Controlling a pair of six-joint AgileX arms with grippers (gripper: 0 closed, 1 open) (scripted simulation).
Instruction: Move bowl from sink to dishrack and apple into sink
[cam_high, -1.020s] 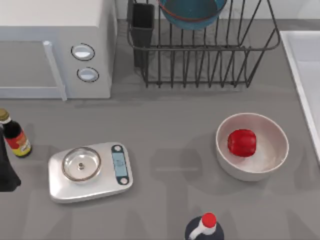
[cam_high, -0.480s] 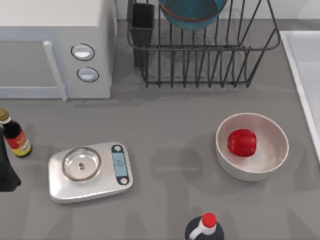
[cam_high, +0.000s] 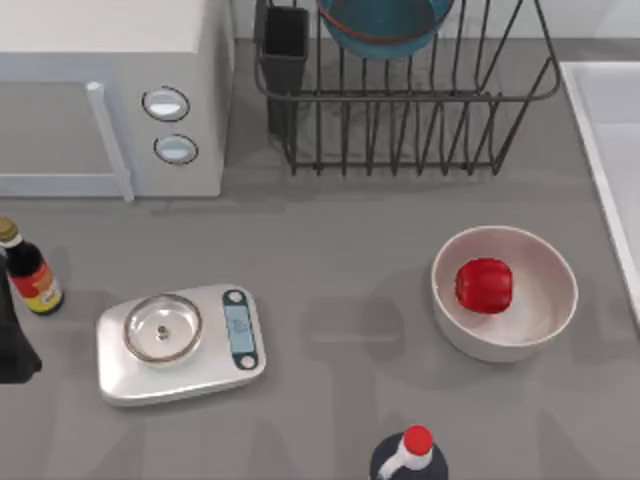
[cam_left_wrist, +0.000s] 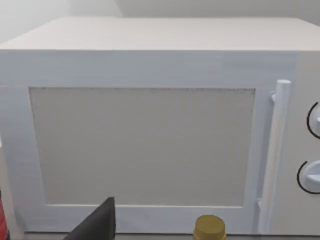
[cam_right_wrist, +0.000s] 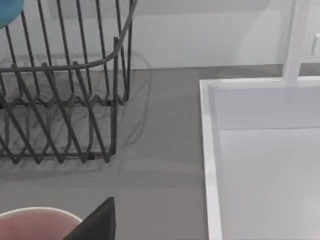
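bowl (cam_high: 383, 25): already sitting in the dishrack (cam_high: 420, 110) — done
apple (cam_high: 484, 285): in the white bowl (cam_high: 540, 330), just beside the sink (cam_high: 600, 150) — not moved yet
claws: can't tell

Teal-blue bowl (cam_high: 383, 25) with reddish-orange stripe; dark wire dishrack (cam_high: 420, 110); glossy red apple (cam_high: 484, 285) in white bowl (cam_high: 545, 320); pale sink (cam_high: 610, 130).

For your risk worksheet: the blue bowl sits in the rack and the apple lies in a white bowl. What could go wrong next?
1. The apple sits low inside the white bowl; jaws may hit the wall or tip it.
2. The sink has a raised rim; a low carry could clip it.
3. The bowl in the dishrack could be knocked.
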